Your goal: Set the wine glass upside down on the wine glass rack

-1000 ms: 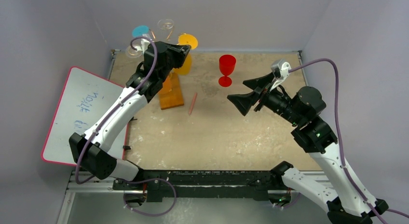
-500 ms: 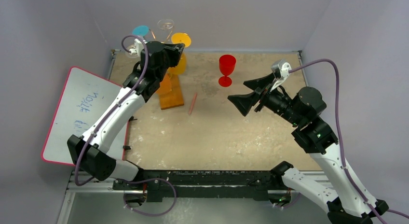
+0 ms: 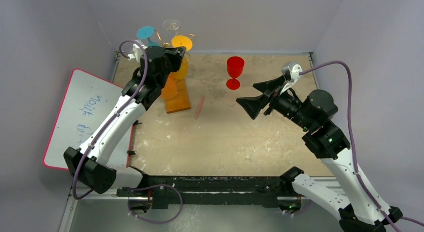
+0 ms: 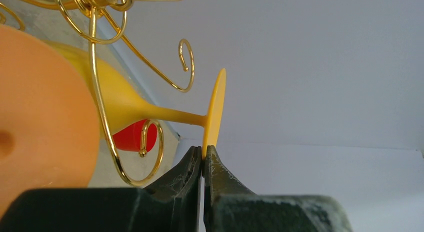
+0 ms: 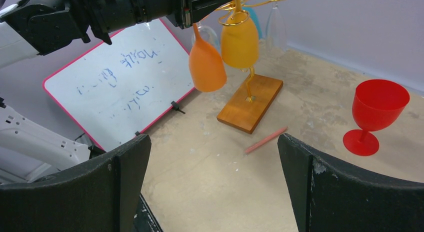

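My left gripper (image 4: 202, 154) is shut on the rim of the foot of a yellow wine glass (image 4: 215, 112). The glass hangs bowl-down, its stem (image 4: 170, 114) lying among the curled gold arms of the wine glass rack (image 4: 100, 92). From above, the left gripper (image 3: 181, 51) sits just under the yellow foot (image 3: 182, 42) at the rack's top. The rack's wooden base (image 5: 250, 103) rests on the table. My right gripper (image 5: 212, 142) stands open and holds nothing, out over the table (image 3: 255, 94). A red wine glass (image 3: 235, 71) stands upright beyond it.
An orange glass (image 5: 206, 67) hangs on the rack next to the yellow one (image 5: 240, 44); a blue-footed glass (image 3: 145, 32) and a clear glass (image 3: 171, 25) hang behind. A pink pencil (image 3: 200, 107) lies right of the base. A whiteboard (image 3: 85, 112) leans at the left.
My left gripper has carried the yellow glass leftward, in toward the middle of the rack. The right arm has not moved.
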{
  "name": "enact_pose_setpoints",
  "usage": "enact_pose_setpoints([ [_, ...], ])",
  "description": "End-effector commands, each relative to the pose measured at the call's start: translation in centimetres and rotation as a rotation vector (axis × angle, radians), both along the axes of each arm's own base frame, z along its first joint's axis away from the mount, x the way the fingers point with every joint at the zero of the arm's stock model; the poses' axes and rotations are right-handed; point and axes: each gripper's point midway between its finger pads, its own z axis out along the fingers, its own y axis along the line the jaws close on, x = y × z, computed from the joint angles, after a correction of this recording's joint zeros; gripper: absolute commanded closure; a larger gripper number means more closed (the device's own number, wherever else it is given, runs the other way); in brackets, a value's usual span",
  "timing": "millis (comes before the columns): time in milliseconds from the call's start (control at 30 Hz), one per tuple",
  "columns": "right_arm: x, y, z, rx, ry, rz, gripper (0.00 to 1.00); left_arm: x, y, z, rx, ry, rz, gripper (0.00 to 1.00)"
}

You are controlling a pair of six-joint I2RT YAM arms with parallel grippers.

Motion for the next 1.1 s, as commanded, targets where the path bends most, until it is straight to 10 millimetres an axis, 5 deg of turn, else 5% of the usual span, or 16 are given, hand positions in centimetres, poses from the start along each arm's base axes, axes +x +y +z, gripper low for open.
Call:
enact_pose_setpoints([
  [0, -0.6, -0.6, 3.1, 0.038, -0.083, -0.011, 0.00, -1.4, 1.0, 2.4, -0.036, -0.059, 0.011, 1.00],
  [1067, -0.4, -0.7, 2.9, 0.029, -0.067, -0.022, 0.00, -3.1, -1.0, 2.6, -0.029, -0.076, -0.135, 1.00],
])
